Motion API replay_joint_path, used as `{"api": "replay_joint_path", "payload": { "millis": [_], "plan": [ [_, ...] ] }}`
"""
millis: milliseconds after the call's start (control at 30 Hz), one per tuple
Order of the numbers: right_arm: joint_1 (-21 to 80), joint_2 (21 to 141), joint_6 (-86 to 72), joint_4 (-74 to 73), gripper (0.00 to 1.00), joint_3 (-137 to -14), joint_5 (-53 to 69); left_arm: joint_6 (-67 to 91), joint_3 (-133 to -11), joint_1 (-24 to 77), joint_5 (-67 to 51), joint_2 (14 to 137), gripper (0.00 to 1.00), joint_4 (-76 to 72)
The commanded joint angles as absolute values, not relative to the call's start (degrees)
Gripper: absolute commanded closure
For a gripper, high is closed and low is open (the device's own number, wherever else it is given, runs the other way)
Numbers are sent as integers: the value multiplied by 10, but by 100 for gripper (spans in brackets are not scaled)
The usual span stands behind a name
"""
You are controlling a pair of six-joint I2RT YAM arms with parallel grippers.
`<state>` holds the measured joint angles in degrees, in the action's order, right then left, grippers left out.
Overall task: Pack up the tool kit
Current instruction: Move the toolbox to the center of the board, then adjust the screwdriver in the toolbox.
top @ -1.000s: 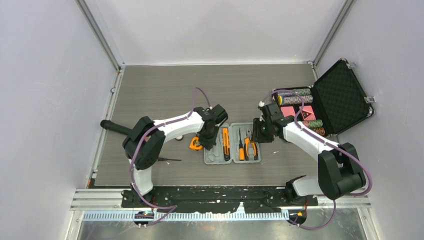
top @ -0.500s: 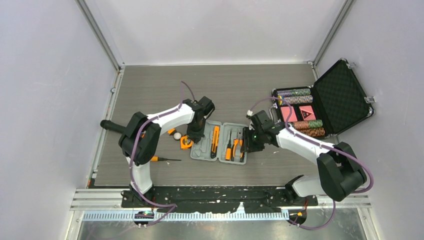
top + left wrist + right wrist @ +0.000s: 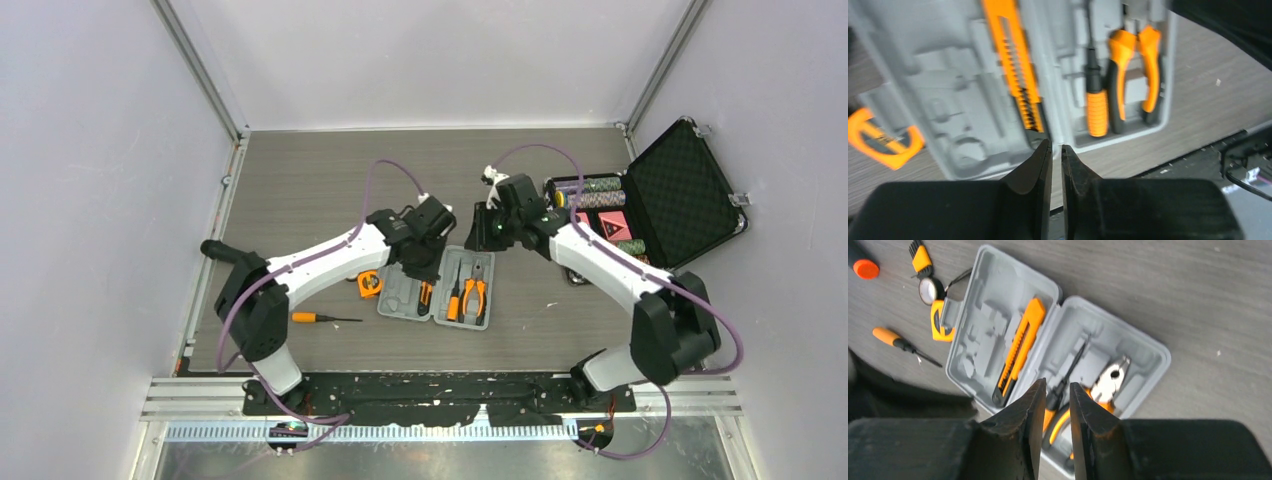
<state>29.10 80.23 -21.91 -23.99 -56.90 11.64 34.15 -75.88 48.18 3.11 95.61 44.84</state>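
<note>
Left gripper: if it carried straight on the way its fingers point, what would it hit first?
Most likely the open grey case, at the ridge between its halves, beside the black end of the orange utility knife. Nothing shows between the left gripper and it, though depth is unclear.

Grey case lies open and flat, both halves up, picture a little blurred. Left half of case: orange utility knife lengthwise, just beside the hinge line; moulded recesses fill the rest of that half, one of them round, near the case's near edge. Right half of case: screwdriver, black shaft, orange grip, beside orange-and-black pliers, handles toward the case's near edge. Orange tape measure outside the case, touching its left edge, on the table. Left gripper over the middle of the case by the hinge: fingers nearly together, a thin slit between, nothing in it. Black strip beyond the case's near right corner.
</note>
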Motion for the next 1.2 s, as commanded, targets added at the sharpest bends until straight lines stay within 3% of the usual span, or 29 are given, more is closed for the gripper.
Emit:
{"api": "replay_joint_path", "payload": {
  "millis": [0,633,833,1167],
  "plan": [
    [288,872,-211,-189,71,-607,132,364,-799,511,-37,1008,88,428],
    [287,966,-227,-144,72,-600,157,376,-843,539,-102,1099,88,459],
    [287,980,-235,-126,79,-591,172,403,-842,539,-99,1122,88,470],
    [287,993,-253,-100,80,-580,203,429,-837,533,-97,1154,89,481]
  ]
}}
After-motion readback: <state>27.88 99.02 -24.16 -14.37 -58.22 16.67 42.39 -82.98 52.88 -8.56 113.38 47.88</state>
